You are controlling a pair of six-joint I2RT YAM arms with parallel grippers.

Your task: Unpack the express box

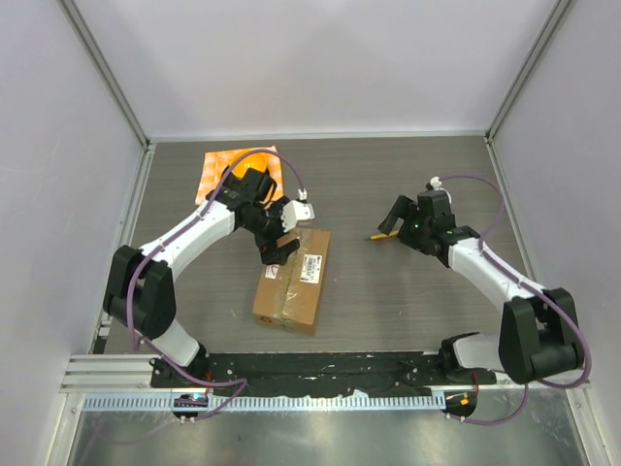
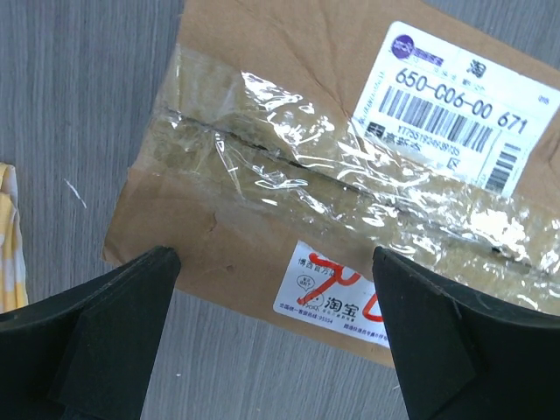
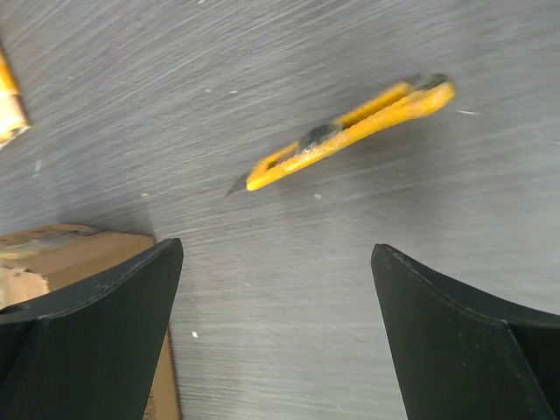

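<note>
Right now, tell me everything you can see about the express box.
The express box is a brown cardboard carton lying flat on the table, flaps closed. Wrinkled clear tape covers the top seam, where a dark line shows, perhaps a cut. A white barcode label and a white sticker with red marks sit on top. The open left gripper hovers over its far end; contact cannot be told.

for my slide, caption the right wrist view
Open right gripper with a yellow utility knife lying loose on the grey table
</note>
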